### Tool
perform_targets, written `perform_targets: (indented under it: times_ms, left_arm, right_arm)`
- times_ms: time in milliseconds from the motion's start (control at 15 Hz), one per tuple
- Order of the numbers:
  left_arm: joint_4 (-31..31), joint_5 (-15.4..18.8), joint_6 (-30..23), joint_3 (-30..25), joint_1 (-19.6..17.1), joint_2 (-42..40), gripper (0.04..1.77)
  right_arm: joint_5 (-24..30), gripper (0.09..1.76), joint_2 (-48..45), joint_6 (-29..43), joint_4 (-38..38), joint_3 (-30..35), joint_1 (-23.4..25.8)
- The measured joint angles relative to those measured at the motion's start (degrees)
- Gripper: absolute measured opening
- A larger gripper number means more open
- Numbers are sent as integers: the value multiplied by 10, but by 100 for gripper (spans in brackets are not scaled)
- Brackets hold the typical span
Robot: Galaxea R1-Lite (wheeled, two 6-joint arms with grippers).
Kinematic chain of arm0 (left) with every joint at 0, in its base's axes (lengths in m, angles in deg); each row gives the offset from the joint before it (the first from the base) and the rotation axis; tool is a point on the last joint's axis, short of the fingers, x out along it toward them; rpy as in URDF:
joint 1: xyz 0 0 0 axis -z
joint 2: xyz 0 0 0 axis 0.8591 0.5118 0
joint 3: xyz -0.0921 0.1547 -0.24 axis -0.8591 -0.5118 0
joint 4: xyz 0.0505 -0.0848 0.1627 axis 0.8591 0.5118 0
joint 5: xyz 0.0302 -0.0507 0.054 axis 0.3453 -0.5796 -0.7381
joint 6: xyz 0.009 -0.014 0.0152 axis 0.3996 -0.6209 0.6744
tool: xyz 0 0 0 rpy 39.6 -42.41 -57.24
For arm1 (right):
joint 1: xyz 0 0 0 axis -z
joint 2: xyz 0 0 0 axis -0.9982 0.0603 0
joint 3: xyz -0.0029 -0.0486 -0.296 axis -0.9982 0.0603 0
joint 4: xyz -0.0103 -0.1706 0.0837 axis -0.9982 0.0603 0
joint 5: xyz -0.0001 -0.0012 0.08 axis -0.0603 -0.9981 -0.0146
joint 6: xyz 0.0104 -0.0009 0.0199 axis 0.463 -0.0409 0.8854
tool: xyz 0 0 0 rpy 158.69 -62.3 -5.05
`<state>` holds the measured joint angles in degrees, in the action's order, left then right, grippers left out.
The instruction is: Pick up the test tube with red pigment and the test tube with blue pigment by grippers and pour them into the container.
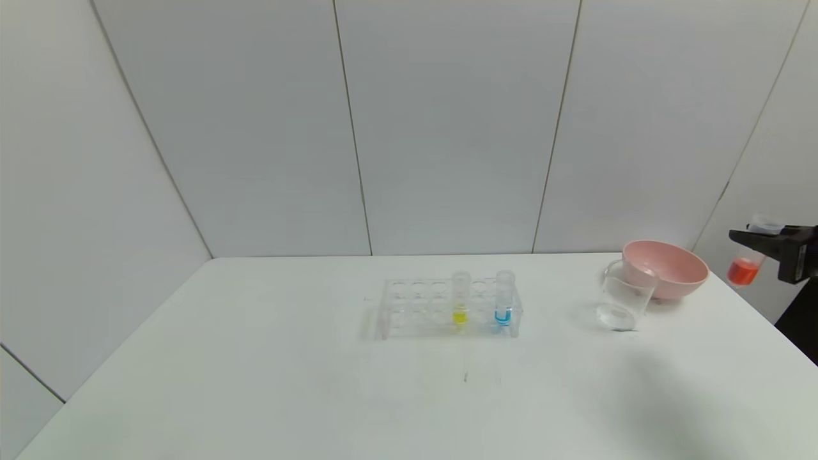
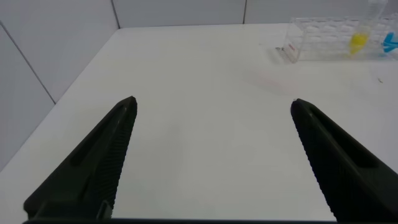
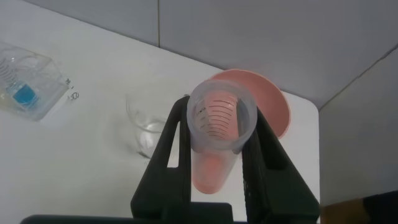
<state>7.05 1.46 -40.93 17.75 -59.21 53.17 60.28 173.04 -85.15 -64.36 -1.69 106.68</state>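
My right gripper (image 1: 753, 239) hangs at the far right, level with the pink bowl, shut on the test tube with red pigment (image 1: 745, 267), which is held upright. From the right wrist view I look down into the open mouth of that red tube (image 3: 219, 124), clamped in the right gripper (image 3: 217, 134). The test tube with blue pigment (image 1: 503, 306) stands in the clear rack (image 1: 409, 310) at mid-table. The container (image 1: 623, 297), a clear beaker, stands right of the rack and shows left of the red tube in the right wrist view. My left gripper (image 2: 213, 107) is open over bare table.
A pink bowl (image 1: 671, 268) sits just behind the beaker, near the table's far right corner. A tube with yellow liquid (image 1: 460, 305) stands in the rack left of the blue one. The table's right edge runs close under my right arm.
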Motion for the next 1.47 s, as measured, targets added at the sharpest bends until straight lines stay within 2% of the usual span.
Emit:
perform_targets:
  times_ms: [467, 733, 933, 1067, 1267, 1467]
  left_arm:
    - [0, 0, 0, 0, 0, 0, 176]
    - [0, 0, 0, 0, 0, 0, 176]
    - [0, 0, 0, 0, 0, 0, 176]
    - [0, 0, 0, 0, 0, 0, 176]
    - [0, 0, 0, 0, 0, 0, 176]
    - [0, 0, 0, 0, 0, 0, 176]
  right_arm:
    - [-15, 53, 134, -82, 14, -150, -39]
    - [-46, 53, 169, -138, 113, -224, -65]
    - [-75, 53, 188, -237, 164, -276, -73]
    - [-100, 53, 199, -295, 174, -299, -72]
    - [-103, 53, 206, -370, 180, -310, -73]
    - [-103, 53, 201, -432, 240, -305, -71]
